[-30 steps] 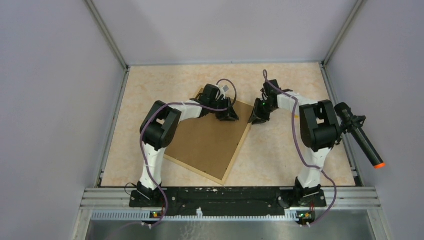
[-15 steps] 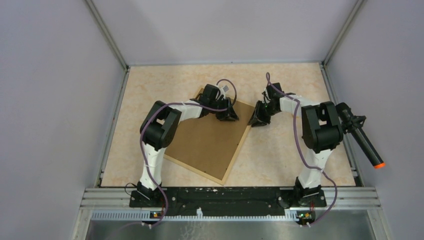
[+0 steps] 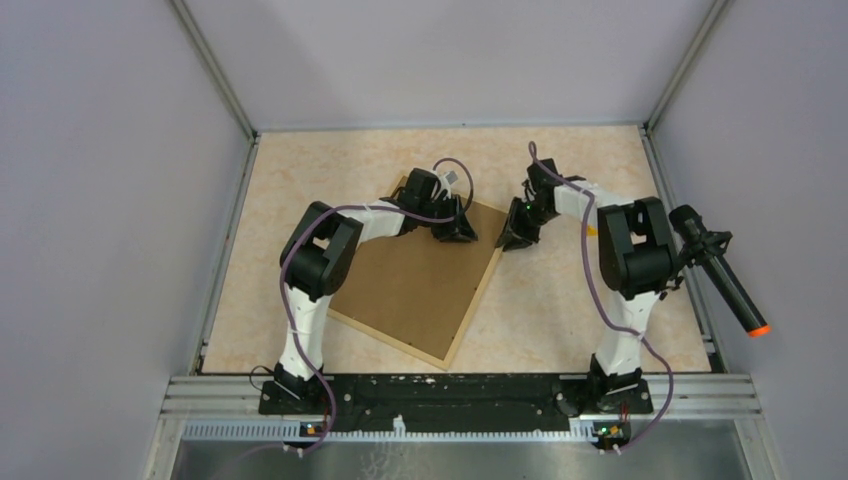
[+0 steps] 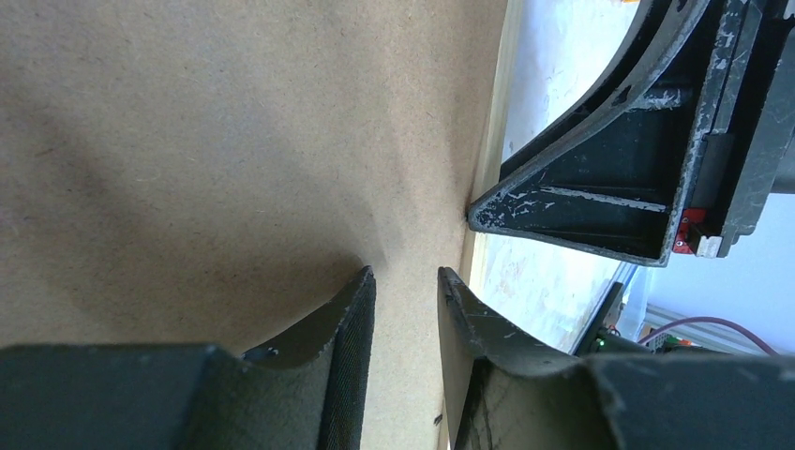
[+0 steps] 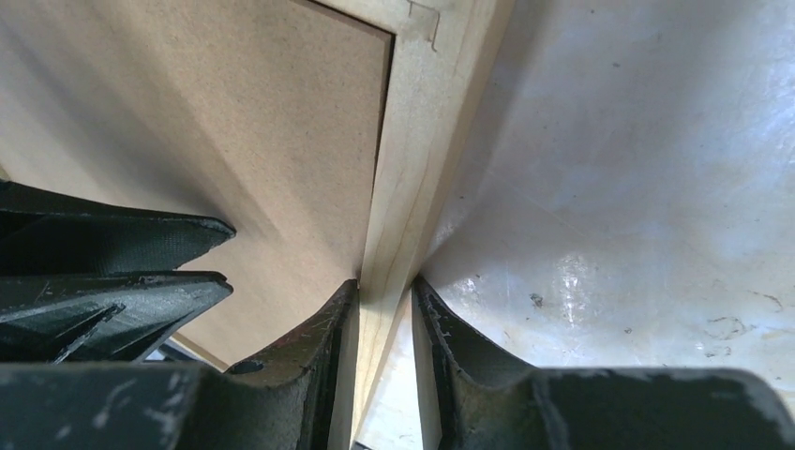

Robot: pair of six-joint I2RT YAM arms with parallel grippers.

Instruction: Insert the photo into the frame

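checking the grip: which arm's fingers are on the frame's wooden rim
The right fingers: they clasp the rim; the left fingers are over the brown back.

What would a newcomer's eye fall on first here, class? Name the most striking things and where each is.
The wooden frame lies back up and askew in the middle of the beige table, brown board showing. Both arms meet at its far right corner: the right gripper has its jaws clamped on the light wood rail, the left gripper is over the board, jaws slightly apart. A black orange-tipped rod juts out by the right wall.
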